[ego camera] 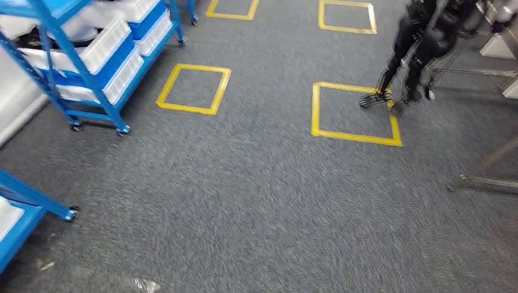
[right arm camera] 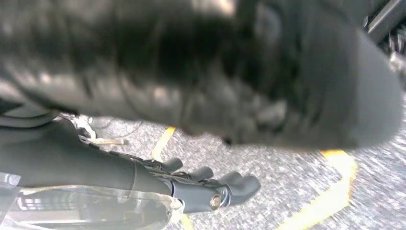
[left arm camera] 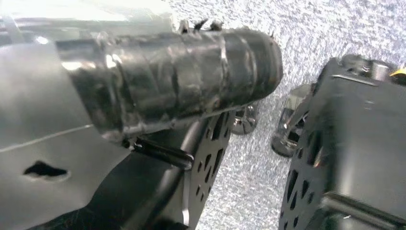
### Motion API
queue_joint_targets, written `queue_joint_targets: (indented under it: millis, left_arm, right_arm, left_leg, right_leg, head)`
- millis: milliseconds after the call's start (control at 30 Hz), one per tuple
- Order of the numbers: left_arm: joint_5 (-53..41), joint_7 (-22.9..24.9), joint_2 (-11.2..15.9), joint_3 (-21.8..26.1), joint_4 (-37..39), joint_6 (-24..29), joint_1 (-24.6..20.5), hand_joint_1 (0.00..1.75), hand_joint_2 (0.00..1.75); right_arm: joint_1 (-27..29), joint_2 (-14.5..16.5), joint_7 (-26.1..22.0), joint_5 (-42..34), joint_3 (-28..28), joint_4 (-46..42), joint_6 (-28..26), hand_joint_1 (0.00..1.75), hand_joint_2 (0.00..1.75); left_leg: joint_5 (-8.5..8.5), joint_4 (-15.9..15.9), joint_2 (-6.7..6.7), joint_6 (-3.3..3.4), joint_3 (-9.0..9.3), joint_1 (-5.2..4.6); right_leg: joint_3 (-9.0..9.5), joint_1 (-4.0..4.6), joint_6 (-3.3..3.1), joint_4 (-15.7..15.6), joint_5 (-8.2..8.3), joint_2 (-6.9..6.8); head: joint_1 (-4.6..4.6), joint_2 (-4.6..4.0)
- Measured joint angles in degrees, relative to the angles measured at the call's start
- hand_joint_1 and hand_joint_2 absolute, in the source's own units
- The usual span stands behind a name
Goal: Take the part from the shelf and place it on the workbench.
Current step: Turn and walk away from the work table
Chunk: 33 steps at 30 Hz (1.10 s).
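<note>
Ahead on our left stands the blue shelf (ego camera: 91,61), white bins (ego camera: 104,43) stacked on it so parts stay within reach; which bin holds the part we cannot tell. Our right hand (right arm camera: 215,189) hangs empty, fingers loosely extended over carpet. Whether our left hand (left arm camera: 182,81) grips anything, we cannot tell.

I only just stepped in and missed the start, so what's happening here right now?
Nothing is being handled yet, as far as these views show. The head view looks down on grey carpet marked with yellow tape squares, with a blue shelf rack of white bins at the upper left. Another dark legged robot stands at the upper right. The left hand and right hand hang over the floor; no part shows in either, though blur hides much. No workbench is identifiable.
</note>
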Motion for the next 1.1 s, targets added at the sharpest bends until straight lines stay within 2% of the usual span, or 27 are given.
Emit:
queue_joint_targets:
  millis: [33, 67, 100, 133, 167, 200, 233, 267, 300, 333, 400, 433, 500, 533, 567, 600, 633, 667, 700, 733, 800, 867, 933, 967, 1000, 1067, 1100]
  left_arm:
    - [-0.05, 0.0, -0.04, -0.01, 0.01, -0.09, 0.01, 0.0, 0.0]
    - [-0.11, -0.01, -0.04, -0.02, 0.02, -0.19, 0.0, 0.0, 0.0]
    - [-0.16, -0.01, -0.05, -0.02, 0.02, -0.27, 0.0, 0.0, 0.0]
    - [-0.2, -0.01, -0.05, -0.02, 0.02, -0.31, 0.0, 0.0, 0.0]
    - [-0.22, -0.01, -0.05, -0.02, 0.02, -0.34, 0.0, 0.0, 0.0]
    - [-0.23, -0.01, -0.05, -0.02, 0.02, -0.34, -0.01, 0.0, 0.0]
    - [-0.26, -0.01, -0.06, -0.02, 0.02, -0.34, -0.01, 0.0, 0.0]
    - [-0.31, 0.0, -0.07, -0.02, 0.02, -0.35, -0.04, 0.0, 0.0]
    - [-0.35, 0.0, -0.07, -0.02, 0.02, -0.36, -0.07, 0.0, 0.0]
    - [-0.37, 0.0, -0.07, -0.02, 0.03, -0.36, -0.08, 0.0, 0.0]
    - [-0.38, -0.01, -0.03, -0.02, 0.06, -0.37, -0.07, 0.0, 0.0]
    - [-0.37, 0.0, -0.01, -0.02, 0.08, -0.37, -0.06, 0.0, 0.0]
    - [-0.45, 0.0, 0.02, -0.06, 0.11, -0.4, -0.11, 0.0, 0.0]
    - [-0.57, 0.0, -0.01, -0.09, 0.12, -0.41, -0.17, 0.0, 0.0]
    - [-0.75, -0.02, -0.03, -0.13, 0.13, -0.4, -0.26, 0.0, 0.0]
    - [-1.0, -0.04, -0.05, -0.15, 0.13, -0.38, -0.37, 0.0, 0.0]
    - [-1.28, -0.06, -0.07, -0.2, 0.13, -0.39, -0.44, 0.0, 0.0]
    - [-1.56, -0.08, -0.08, -0.26, 0.13, -0.46, -0.48, 0.0, 0.0]
    - [-1.83, -0.13, -0.07, -0.35, 0.13, -0.64, -0.48, 0.0, 0.0]
    - [-2.14, -0.32, -0.03, -0.44, 0.13, -0.93, -0.45, 0.0, 0.0]
    - [-2.75, -1.25, 0.14, -0.61, 0.13, -1.64, -0.45, 0.0, 0.0]
    - [-3.31, -2.92, 0.65, -0.95, 0.13, -2.2, -0.38, 0.0, 0.0]
    - [-3.56, -4.35, 1.43, -1.31, 0.13, -2.52, -0.17, 0.0, 0.0]
    - [-3.57, -4.77, 1.75, -1.4, 0.13, -2.59, -0.05, 0.0, 0.0]
    - [-3.57, -5.01, 1.99, -1.43, 0.13, -2.67, 0.0, 0.0, 0.0]
    - [-3.48, -5.17, 2.22, -1.46, 0.13, -2.76, 0.0, 0.0, 0.0]
    - [-3.34, -5.14, 2.31, -1.47, 0.13, -2.81, -0.01, 0.0, 0.0]
  right_arm:
    - [-0.01, 0.0, 0.0, -0.01, 0.01, 0.0, -0.01, 0.0, 0.0]
    - [0.02, 0.0, 0.0, -0.01, 0.01, 0.0, -0.02, 0.0, 0.0]
    - [0.12, 0.0, 0.0, -0.01, 0.01, 0.01, -0.02, 0.0, 0.0]
    - [0.21, 0.0, 0.0, -0.01, 0.01, 0.01, -0.02, 0.0, 0.0]
    - [0.26, 0.0, 0.0, -0.01, 0.01, 0.02, -0.02, 0.0, 0.0]
    - [0.27, 0.0, 0.0, -0.01, 0.01, 0.02, -0.02, 0.0, 0.0]
    - [0.25, -0.01, 0.0, -0.01, 0.01, 0.03, -0.02, 0.0, 0.0]
    - [0.23, -0.01, 0.0, -0.01, 0.01, 0.04, -0.02, 0.0, 0.0]
    - [0.22, -0.01, 0.0, -0.01, 0.01, 0.05, -0.02, 0.0, 0.0]
    - [0.2, -0.01, 0.0, -0.01, 0.01, 0.06, -0.02, 0.0, 0.0]
    - [0.16, 0.03, 0.01, -0.01, 0.01, 0.04, -0.02, 0.0, 0.0]
    - [0.14, 0.03, 0.0, -0.01, 0.01, 0.03, -0.03, 0.0, 0.0]
    - [0.13, 0.06, -0.02, -0.01, 0.01, 0.01, -0.05, 0.0, 0.0]
    - [0.15, 0.05, -0.03, -0.01, 0.01, 0.02, -0.06, 0.0, 0.0]
    - [0.21, 0.07, -0.04, -0.02, 0.01, 0.03, -0.05, 0.0, 0.0]
    - [0.29, 0.08, -0.04, -0.05, 0.01, 0.05, -0.07, 0.0, 0.0]
    - [0.36, 0.08, -0.1, -0.18, 0.01, 0.07, -0.13, 0.0, 0.0]
    - [0.37, 0.08, -0.27, -0.35, 0.01, 0.08, -0.25, 0.0, 0.0]
    - [0.34, 0.08, -0.5, -0.62, 0.01, 0.08, -0.44, 0.0, 0.0]
    - [0.28, 0.08, -0.74, -0.97, 0.01, 0.08, -0.63, 0.0, 0.0]
    - [0.18, 0.08, -0.99, -1.66, 0.01, 0.08, -0.85, 0.0, 0.0]
    - [0.16, 0.07, -0.99, -2.23, 0.01, 0.09, -0.61, 0.0, 0.0]
    - [0.13, 0.06, -0.92, -2.48, 0.01, 0.07, -0.34, 0.0, 0.0]
    - [0.07, 0.03, -0.88, -2.44, 0.01, 0.07, -0.28, 0.0, 0.0]
    - [-0.01, 0.0, -0.84, -2.34, 0.01, 0.06, -0.26, 0.0, 0.0]
    - [-0.12, -0.08, -0.83, -2.06, 0.01, 0.07, 0.0, 0.0, 0.0]
    - [-0.08, -0.11, -0.8, -1.87, 0.01, 0.08, 0.15, 0.0, 0.0]
  left_leg:
    - [-0.01, -0.07, -0.5, 0.2, 0.1, -0.01]
    - [-0.05, -0.04, -1.1, 0.36, 0.11, -0.02]
    - [-0.1, 0.0, -1.82, 0.41, 0.15, -0.04]
    - [-0.17, 0.06, -2.64, 0.44, 0.23, -0.06]
    - [-0.26, 0.14, -3.47, 0.42, 0.36, -0.06]
    - [-0.39, 0.26, -4.26, 0.34, 0.52, -0.04]
    - [-0.58, 0.41, -4.97, 0.19, 0.59, -0.01]
    - [-0.8, 0.69, -5.58, -0.04, 0.54, -0.06]
    - [-0.94, 0.88, -6.12, -0.34, 0.38, -0.02]
    - [-1.0, 0.95, -6.64, -0.68, 0.16, 0.03]
    - [-0.97, 0.81, -7.63, -1.36, -0.19, 0.14]
    - [-1.19, 1.06, -7.17, -1.69, -0.32, 0.07]
    - [-3.07, 4.3, -4.53, -2.37, -1.79, 0.02]
    - [-4.63, 7.53, -2.83, -2.7, -3.41, 0.07]
    - [-6.21, 11.21, -1.87, -3.01, -5.36, 0.21]
    - [-7.25, 14.34, -1.42, -3.24, -7.0, 0.33]
    - [-7.4, 16.06, -1.18, -3.4, -7.89, 0.45]
    - [-6.5, 15.74, -1.01, -3.5, -7.71, 0.55]
    - [-4.73, 13.35, -0.72, -3.5, -6.47, 0.62]
    - [-2.58, 9.53, -0.12, -3.41, -4.51, 0.66]
    - [-0.25, 2.84, 1.77, -3.01, -1.12, 0.33]
    - [-0.33, 0.8, 2.49, -2.31, -0.23, -0.14]
    - [-0.28, 0.58, 1.52, -1.54, -0.34, -0.19]
    - [-0.19, 0.36, 1.03, -1.2, -0.2, -0.06]
    - [-0.08, 0.11, 0.57, -0.84, -0.01, 0.09]
    - [0.02, -0.16, -0.35, -0.24, 0.33, 0.28]
    - [-0.01, -0.15, -0.91, -0.05, 0.37, 0.26]
  right_leg:
    - [-1.98, -0.08, 0.06, 3.98, -1.69, 1.68]
    - [-4.27, -0.09, 0.05, 8.08, -3.1, 2.45]
    - [-6.01, -0.09, 0.06, 10.75, -3.47, 2.71]
    - [-6.77, -0.1, 0.02, 11.21, -2.57, 2.8]
    - [-6.47, -0.12, -0.05, 9.49, -0.68, 2.94]
    - [-5.24, -0.18, -0.16, 5.92, 1.89, 3.42]
    - [-3.66, -0.26, -0.31, 1.93, 3.95, 4.59]
    - [-2.32, -0.32, -0.36, -1.26, 5.23, 5.77]
    - [-1.44, -0.34, -0.38, -3.32, 5.86, 6.64]
    - [-1.06, -0.29, -0.42, -4.08, 5.76, 7.07]
    - [-0.81, -0.34, -0.74, -4.41, 5.83, 5.96]
    - [-0.55, -0.45, -1.04, -4.67, 5.86, 5.36]
    - [0.0, -0.69, -1.62, -5.17, 5.84, 3.94]
    - [0.18, -0.63, -1.82, -5.25, 5.72, 3.19]
    - [0.31, -0.58, -1.96, -5.25, 5.58, 2.36]
    - [0.42, -0.54, -2.03, -5.23, 5.42, 1.52]
    - [0.57, -0.53, -2.06, -5.22, 5.24, 0.69]
    - [0.76, -0.53, -2.03, -5.21, 5.07, -0.03]
    - [1.0, -0.54, -1.95, -5.21, 4.88, -0.65]
    - [1.3, -0.56, -1.82, -5.21, 4.68, -1.2]
    - [1.8, -0.43, -1.38, -5.25, 4.32, -2.15]
    - [2.08, -0.1, -0.79, -5.42, 4.13, -3.01]
    - [2.33, 0.09, -0.21, -5.63, 3.97, -3.8]
    - [2.33, -0.02, 0.08, -5.39, 3.63, -3.24]
    - [2.02, -0.16, 0.32, -4.51, 2.92, -2.1]
    - [-0.71, -0.35, 0.59, 1.2, -0.07, 1.24]
    - [-2.9, -0.31, 0.59, 5.35, -1.71, 2.17]
  head:
    - [0.16, 0.0]
    - [0.25, 0.0]
    - [0.27, 0.0]
    - [0.27, 0.0]
    - [0.27, 0.0]
    - [0.28, 0.0]
    - [0.3, 0.0]
    - [0.29, 0.0]
    - [0.31, 0.0]
    - [0.31, 0.0]
    - [0.33, 0.0]
    - [0.26, 0.0]
    - [-0.18, 0.0]
    - [-0.4, 0.0]
    - [-0.53, 0.0]
    - [-0.5, 0.0]
    - [-0.52, 0.0]
    - [-0.5, 0.0]
    - [-0.52, 0.0]
    - [-0.52, 0.0]
    - [-0.51, 0.0]
    - [-0.4, 0.0]
    - [-0.36, 0.0]
    - [-0.28, 0.0]
    - [-0.15, 0.0]
    - [0.29, 0.0]
    - [0.4, 0.0]
